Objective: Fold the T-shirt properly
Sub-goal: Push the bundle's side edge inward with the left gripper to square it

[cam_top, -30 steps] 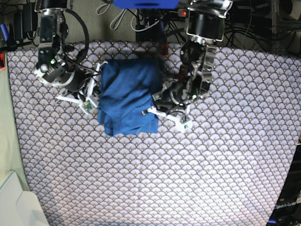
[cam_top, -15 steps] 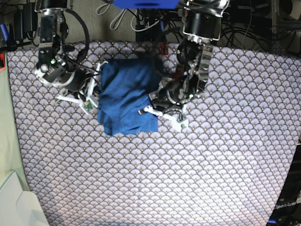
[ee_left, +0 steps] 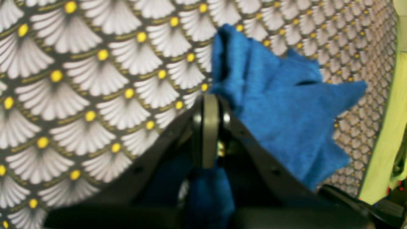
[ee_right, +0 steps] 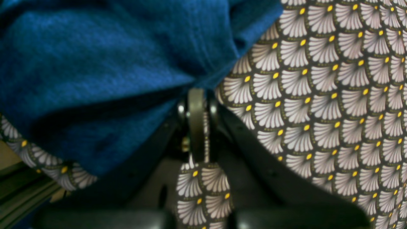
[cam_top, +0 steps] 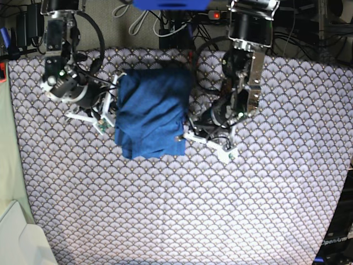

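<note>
T-shirt (cam_top: 150,113) lies bunched between both closed grippers.

The left arm (cam_top: 237,94) swings out to the right of the scene and a little nearer, so its elbow sits well clear of the shirt (cam_top: 150,113). Its gripper (cam_top: 180,137) now hovers above the shirt's right edge by the near corner, lower down that edge than before, and that corner looks unchanged.

table under fan-patterned cloth (cam_top: 231,210), tangled cables (cam_top: 165,22) behind, pale green panel (cam_top: 8,165) beside
</note>
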Controlling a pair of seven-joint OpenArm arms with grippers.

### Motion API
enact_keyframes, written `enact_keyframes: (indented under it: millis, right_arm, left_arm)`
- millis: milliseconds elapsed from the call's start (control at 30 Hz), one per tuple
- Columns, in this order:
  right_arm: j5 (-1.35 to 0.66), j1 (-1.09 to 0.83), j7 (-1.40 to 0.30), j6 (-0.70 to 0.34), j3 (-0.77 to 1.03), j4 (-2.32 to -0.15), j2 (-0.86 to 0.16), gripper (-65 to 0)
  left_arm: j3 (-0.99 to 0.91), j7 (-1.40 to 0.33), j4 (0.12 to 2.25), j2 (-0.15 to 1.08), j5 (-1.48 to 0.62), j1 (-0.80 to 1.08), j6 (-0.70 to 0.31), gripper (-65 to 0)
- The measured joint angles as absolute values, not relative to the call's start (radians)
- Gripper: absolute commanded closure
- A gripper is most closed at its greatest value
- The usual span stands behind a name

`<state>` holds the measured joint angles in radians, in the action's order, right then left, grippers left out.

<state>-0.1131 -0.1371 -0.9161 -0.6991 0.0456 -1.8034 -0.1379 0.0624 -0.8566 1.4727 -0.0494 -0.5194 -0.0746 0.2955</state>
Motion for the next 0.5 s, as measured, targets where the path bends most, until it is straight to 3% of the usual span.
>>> enact_keyframes:
  millis: [233,500]
  right_arm:
    - [-0.113,-0.136,-0.916,-0.699,0.048,-1.806,-0.143,0.0]
    - [-0.113,-0.134,-0.920,-0.699,0.048,-1.806,-0.141,0.0]
  left_arm:
    - [0.049,-0.868,1.502,0.036,-0.522,-0.043,0.294,-0.1]
    - [-0.131,-0.908,1.676,0.079,-0.524,0.041,0.288,-0.1]
